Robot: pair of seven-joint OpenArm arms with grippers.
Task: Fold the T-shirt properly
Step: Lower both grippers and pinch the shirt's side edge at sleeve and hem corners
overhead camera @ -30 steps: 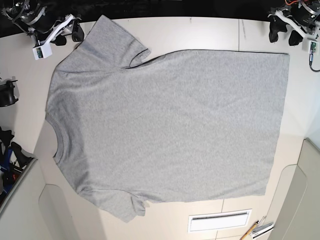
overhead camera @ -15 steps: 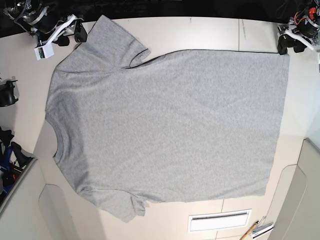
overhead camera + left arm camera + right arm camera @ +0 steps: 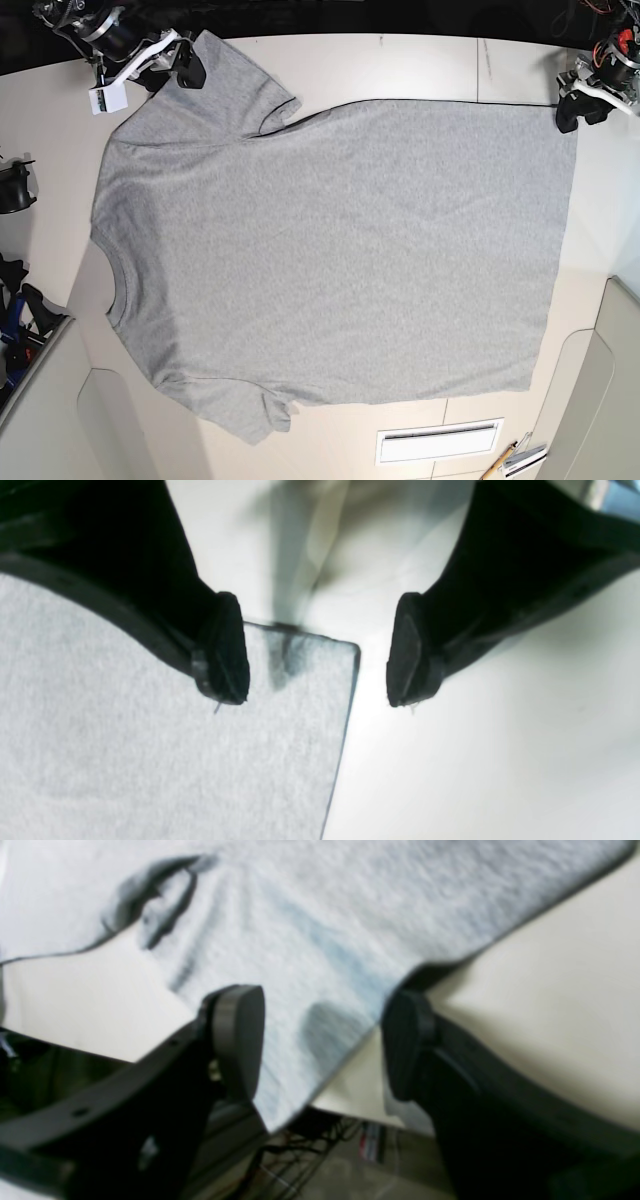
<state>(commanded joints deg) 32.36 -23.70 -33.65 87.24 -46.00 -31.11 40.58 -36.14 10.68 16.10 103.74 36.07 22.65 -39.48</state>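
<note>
no legible text anywhere; T-shirt (image 3: 340, 250) shows its plain grey side, no lettering or label to read; small white tag by the right gripper (image 3: 185, 68) unreadable

Robotics lab bench: pale worktable (image 3: 400, 65), loose cables under its edge (image 3: 300, 1150), pencil (image 3: 497, 464) at corner.

- Base view: bright, even overhead light; table (image 3: 400, 65) near-white, top edge of frame falls to black. Straight edges bow towards the corners.
- Left wrist view: glare on the table right of the T-shirt (image 3: 150, 760); fingers (image 3: 225, 650) soft, dark shadow at the hem corner.
- Right wrist view: blurred throughout, bluish cast in the cloth folds.
</note>
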